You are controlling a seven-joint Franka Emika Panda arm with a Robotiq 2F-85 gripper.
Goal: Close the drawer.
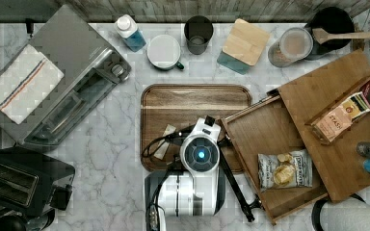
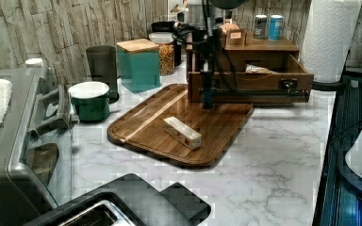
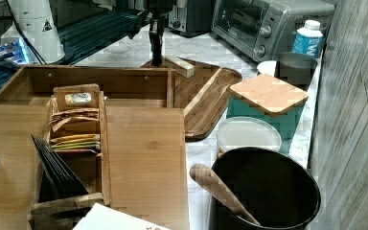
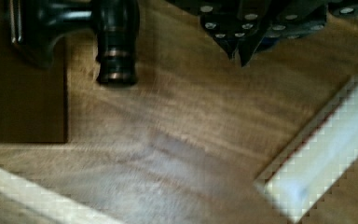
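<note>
Hanging over the serving tray, the hand points straight down with its fingertips pressed together, holding nothing. It sits just in front of the drawer, close to the front panel's end at the left view's left, above the tray's far edge. The drawer stands pulled well out of its box on the marble worktop, with a chip bag lying inside. Its dark handle shows close by the fingertips in the wrist view. A small pale box rests on the tray nearby.
</note>
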